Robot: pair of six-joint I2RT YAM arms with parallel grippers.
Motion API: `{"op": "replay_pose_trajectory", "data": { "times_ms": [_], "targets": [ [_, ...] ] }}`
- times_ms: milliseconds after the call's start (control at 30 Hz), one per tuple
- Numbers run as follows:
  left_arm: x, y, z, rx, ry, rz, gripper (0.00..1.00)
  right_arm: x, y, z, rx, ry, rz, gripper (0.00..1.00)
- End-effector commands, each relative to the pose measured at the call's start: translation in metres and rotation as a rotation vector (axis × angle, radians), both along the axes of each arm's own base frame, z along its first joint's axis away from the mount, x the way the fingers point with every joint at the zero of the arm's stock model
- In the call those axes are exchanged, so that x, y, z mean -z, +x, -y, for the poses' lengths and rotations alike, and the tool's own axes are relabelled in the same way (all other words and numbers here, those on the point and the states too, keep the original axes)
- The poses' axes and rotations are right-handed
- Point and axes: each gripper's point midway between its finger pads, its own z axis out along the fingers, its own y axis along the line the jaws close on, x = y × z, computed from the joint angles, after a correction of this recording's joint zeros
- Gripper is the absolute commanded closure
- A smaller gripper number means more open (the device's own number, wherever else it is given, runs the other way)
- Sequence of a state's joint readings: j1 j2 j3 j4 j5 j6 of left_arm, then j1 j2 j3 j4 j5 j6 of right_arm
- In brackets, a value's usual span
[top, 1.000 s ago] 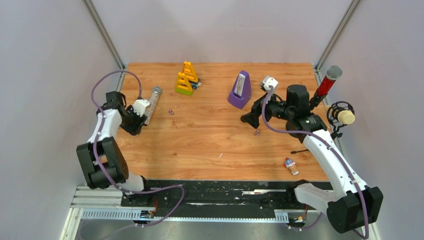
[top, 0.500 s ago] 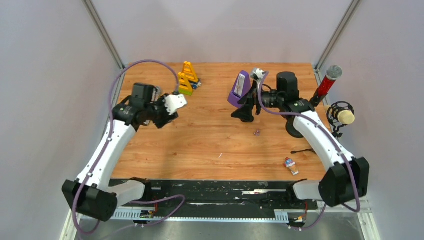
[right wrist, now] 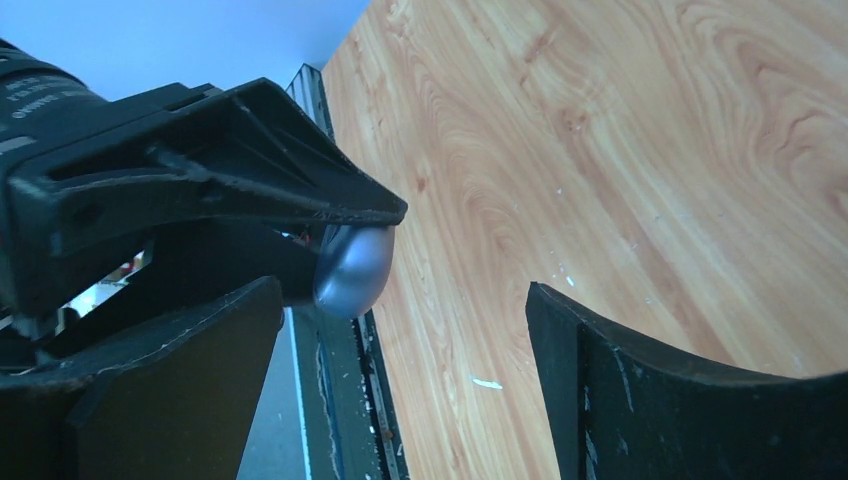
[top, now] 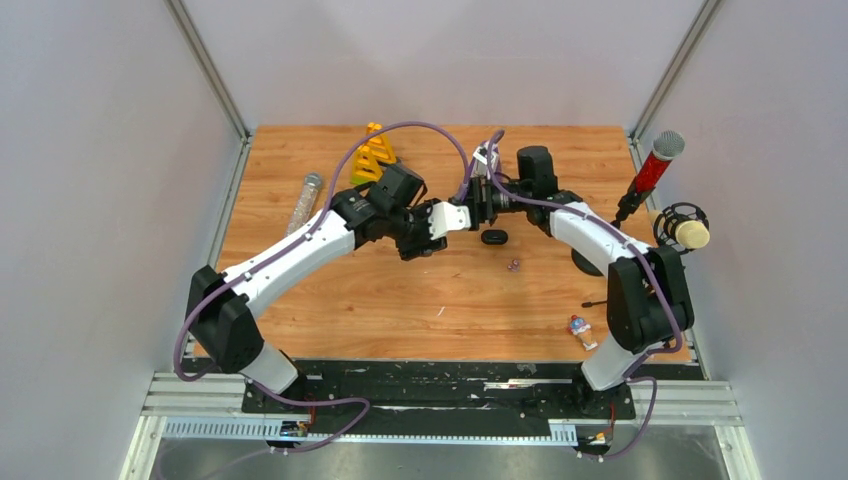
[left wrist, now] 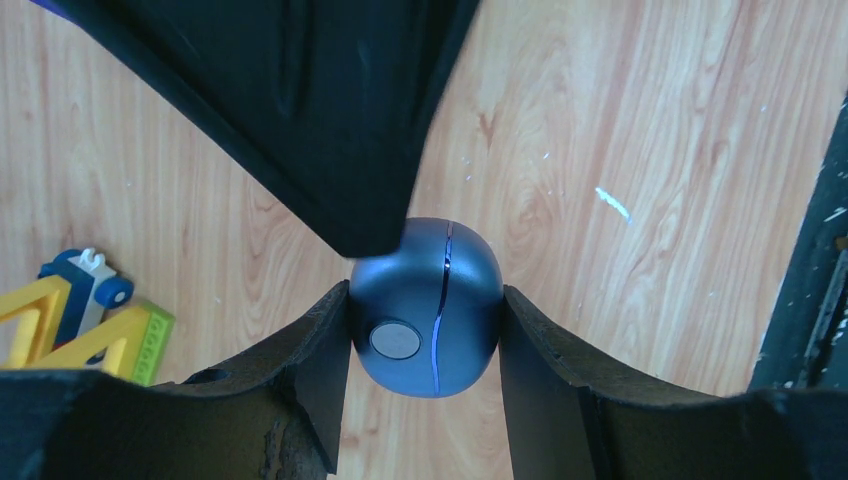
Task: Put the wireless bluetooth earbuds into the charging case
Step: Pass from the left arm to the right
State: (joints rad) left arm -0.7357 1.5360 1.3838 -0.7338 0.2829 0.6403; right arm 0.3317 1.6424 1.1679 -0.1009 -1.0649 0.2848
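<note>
Charging case point(top: 493, 237): black oval lying flat on the bench point(top: 420, 300), with its long axis roughly left-right in the top view. It sits just base-side of the right tool point(right wrist: 402, 290) and below it, and neither wrist view shows it. Earbuds: can't find them in any view.

The right tool is the nearer one. Its jaws are wide apart and grip nothing, and one finger tip sits just clear of a grey-blue lump point(left wrist: 430, 330) that has a seam and a round disc. The left tool point(left wrist: 425, 297) is clenched on that lump, a little farther off on the case's left. Purple beads point(top: 514, 265) lie near the case, base-side.

Judgement: reaching the case means the right tool drops down and slightly back, jaws across the short axis. The left tool is occupied.
</note>
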Motion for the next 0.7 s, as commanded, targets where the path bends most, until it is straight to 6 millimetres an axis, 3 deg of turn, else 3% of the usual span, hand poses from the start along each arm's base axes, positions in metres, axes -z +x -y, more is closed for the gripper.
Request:
{"op": "replay_pose_trajectory", "data": {
  "times_ms": [0,333,667],
  "targets": [
    [-0.039,0.004,0.022,-0.034,-0.154,0.012,0.43,-0.001,-0.007,-0.015,-0.046,0.071,-0.028,0.05],
    [-0.032,0.003,0.019,-0.069,-0.158,0.002,0.43,0.013,-0.028,-0.046,-0.157,0.061,-0.095,0.17],
    [-0.025,-0.003,0.017,-0.055,-0.153,-0.012,0.40,0.015,-0.026,-0.050,-0.158,0.041,-0.066,0.70]
  ]
}}
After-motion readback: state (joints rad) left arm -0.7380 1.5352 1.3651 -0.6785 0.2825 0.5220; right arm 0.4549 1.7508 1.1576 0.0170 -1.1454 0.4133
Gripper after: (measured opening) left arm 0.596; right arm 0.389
